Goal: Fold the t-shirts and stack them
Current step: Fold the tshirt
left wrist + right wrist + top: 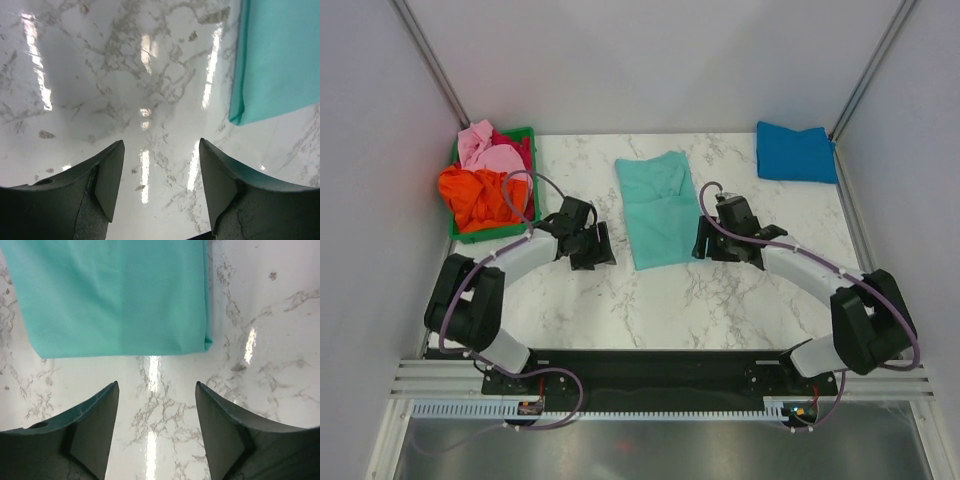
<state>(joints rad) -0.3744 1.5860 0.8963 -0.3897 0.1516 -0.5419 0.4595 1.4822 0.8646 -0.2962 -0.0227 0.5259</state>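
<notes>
**Top view.** The mint-teal t-shirt (658, 208) lies flat in the middle of the bench (650, 300), folded into a long, narrow rectangle. Beyond it and to its right, well apart, the bright blue t-shirt (796, 152) rests as a neat folded packet. To its left, the green crate (485, 236) holds the orange shirt (478, 195), pink shirt (485, 150) and red shirt (523, 155), all crumpled. By my reading, one shirt is finished. The mint-teal one is partway and probably needs a crosswise fold before stacking. The three in the crate are untouched. The left end effector (598, 245) sits near the mint-teal shirt's left edge but clear of it. The right end effector (705, 240) is just beside its right edge.

**Left wrist view.** The left end effector's jaws stand apart with only bare marble between them. A folded corner of the mint-teal t-shirt (280, 60) lies ahead and to the right, not touching.

**Right wrist view.** The right end effector's jaws are also spread and empty. The mint-teal t-shirt (115, 295) lies straight ahead, its edge just past the fingertips and clear of them.
</notes>
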